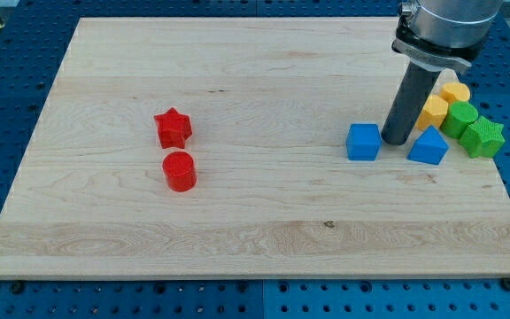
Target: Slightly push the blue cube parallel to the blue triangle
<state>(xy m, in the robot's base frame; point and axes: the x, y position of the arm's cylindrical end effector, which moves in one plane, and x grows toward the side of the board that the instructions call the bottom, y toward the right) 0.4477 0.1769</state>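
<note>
Small, rigid blue plastic cube (363, 142) likely slides lightly on the wooden board (237, 221); my tip (395, 142), gripperless, rests between it and the blue triangular block (428, 147).

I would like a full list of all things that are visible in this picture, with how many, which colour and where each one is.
wooden board: 1, light wood, fills most of the view
blue pegboard table: 1, blue with holes, around the board
red star: 1, red, the view's left of centre
red cylinder: 1, red, just below the red star
blue cube: 1, blue, the view's right, left of the rod
blue triangle: 1, blue, right of the rod
yellow blocks: 2, yellow, above the blue triangle; shapes unclear
green blocks: 2, green, near the board's right edge; the right one looks star-shaped
my tip: 1, dark rod, between the blue cube and the blue triangle, close beside the cube
</note>
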